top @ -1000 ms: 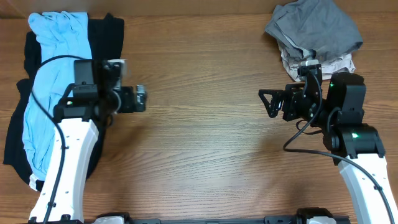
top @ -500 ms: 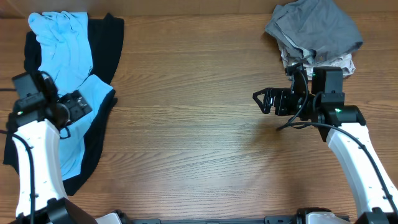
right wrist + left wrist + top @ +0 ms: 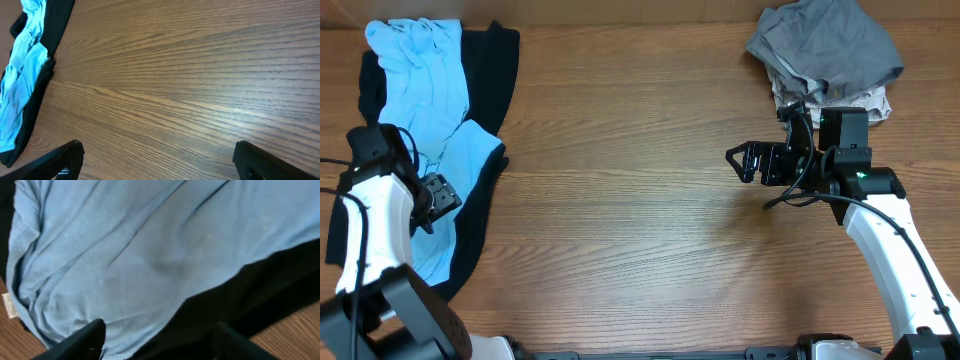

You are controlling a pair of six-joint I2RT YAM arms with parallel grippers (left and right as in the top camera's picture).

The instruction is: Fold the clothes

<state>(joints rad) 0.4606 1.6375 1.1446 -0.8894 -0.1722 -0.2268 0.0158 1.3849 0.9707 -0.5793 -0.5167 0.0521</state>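
The clothes lie in two heaps. At the table's left, a light blue T-shirt (image 3: 420, 70) is spread over a larger black shirt (image 3: 496, 70). My left gripper (image 3: 438, 198) hovers low over the blue shirt's lower part. In the left wrist view, the left gripper (image 3: 160, 345) stands open, its fingers astride the line where the blue T-shirt (image 3: 150, 245) meets the black shirt (image 3: 260, 290). I see no cloth pinched. My right gripper (image 3: 745, 163) is open over bare wood right of centre; in the right wrist view the right gripper (image 3: 165, 165) has nothing between its fingers.
A crumpled grey garment (image 3: 825, 45) sits on a pale beige piece (image 3: 850, 102) at the back right, just behind the right arm. A white label (image 3: 9, 305) shows at the blue shirt's edge. Wooden tabletop (image 3: 620, 200) stretches between the two heaps.
My left arm has swung from beside the blue shirt out to the far left and down over it, jaws narrowing. The right gripper shifted slightly left, then stayed still.
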